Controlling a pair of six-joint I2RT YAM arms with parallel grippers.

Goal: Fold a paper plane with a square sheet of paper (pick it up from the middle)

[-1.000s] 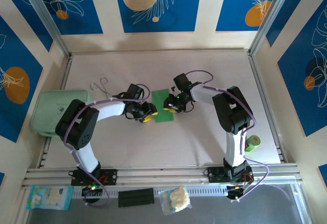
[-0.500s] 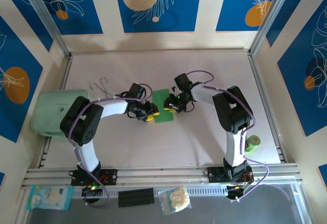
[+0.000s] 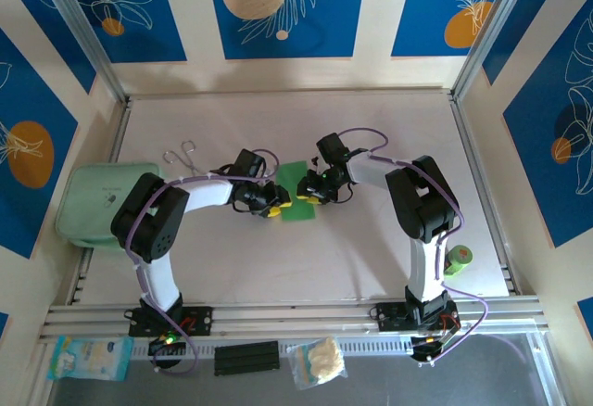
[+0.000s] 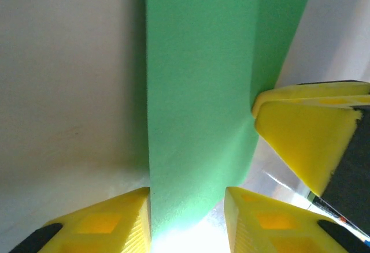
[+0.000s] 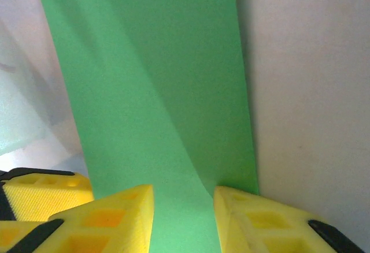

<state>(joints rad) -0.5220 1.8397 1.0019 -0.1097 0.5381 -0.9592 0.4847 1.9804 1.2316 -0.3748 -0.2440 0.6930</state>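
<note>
The square sheet of paper (image 3: 298, 193) lies mid-table as a bright green strip, folded over on itself. My left gripper (image 3: 271, 204) is at its left edge and my right gripper (image 3: 309, 190) at its right edge, facing each other. In the left wrist view the paper (image 4: 199, 91) runs between the yellow fingers of the left gripper (image 4: 187, 209). It touches the left finger, with a bright gap at the right one. In the right wrist view the paper (image 5: 150, 80) shows the slanting edge of a shadow. It passes between and under the parted fingers of the right gripper (image 5: 183, 212).
A pale mint pouch (image 3: 97, 200) sits at the table's left edge, with a small wire tool (image 3: 182, 155) behind it. A green roll (image 3: 459, 259) stands at the right edge. Aluminium rails (image 3: 296, 313) run along the front, and small packets (image 3: 90, 358) lie below them.
My left gripper has slid a little to the right, onto the paper's left edge, and its jaws have narrowed. The right gripper and the paper have stayed put.
</note>
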